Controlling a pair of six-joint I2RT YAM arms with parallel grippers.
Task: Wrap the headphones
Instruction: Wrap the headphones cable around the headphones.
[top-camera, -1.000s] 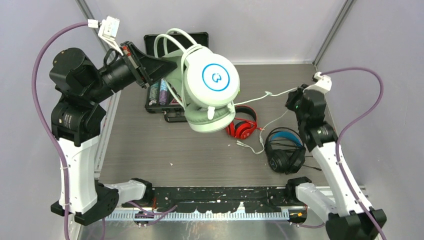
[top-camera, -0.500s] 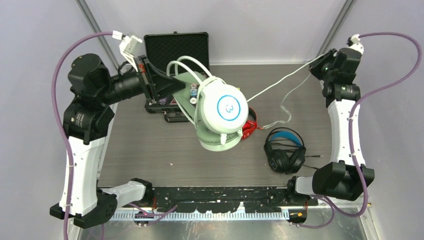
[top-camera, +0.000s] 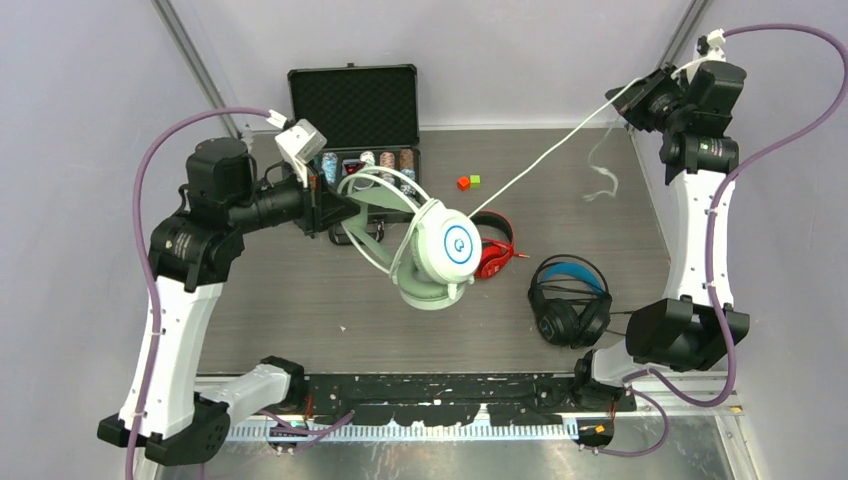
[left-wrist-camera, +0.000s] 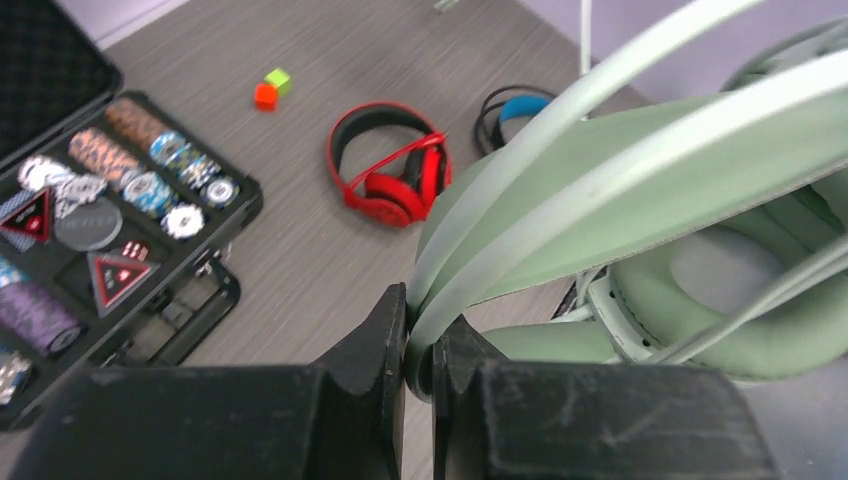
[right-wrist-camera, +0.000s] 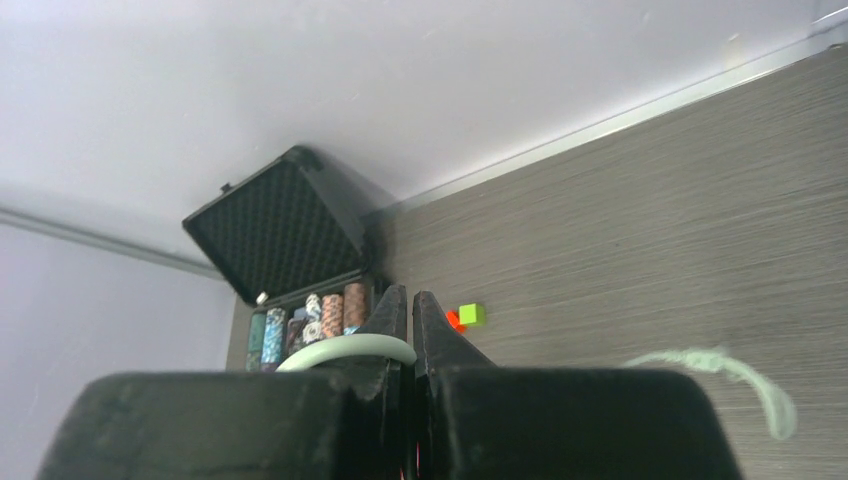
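Grey wood-grain table (top-camera: 300, 300) carries an open black case (top-camera: 352, 100) of poker chips at its far left. Over the middle hang the mint-green headphones (top-camera: 440, 250), clear of the surface, with the left gripper (left-wrist-camera: 420, 350) pinching their headband between its jaws. The black headphones (top-camera: 570, 300) with a blue inner band lie flat toward the near right. The red headphones (top-camera: 492, 255) rest between those two, partly behind the mint earcup in the top view. A white cable (top-camera: 540, 160) runs taut from the mint pair up to the right gripper (top-camera: 625, 105), raised at the far right corner. Its jaws are pressed almost together, apparently on that cable, though the wrist view hides the contact. A red cube (top-camera: 463, 182) and a green cube (top-camera: 474, 180) touch near the case.
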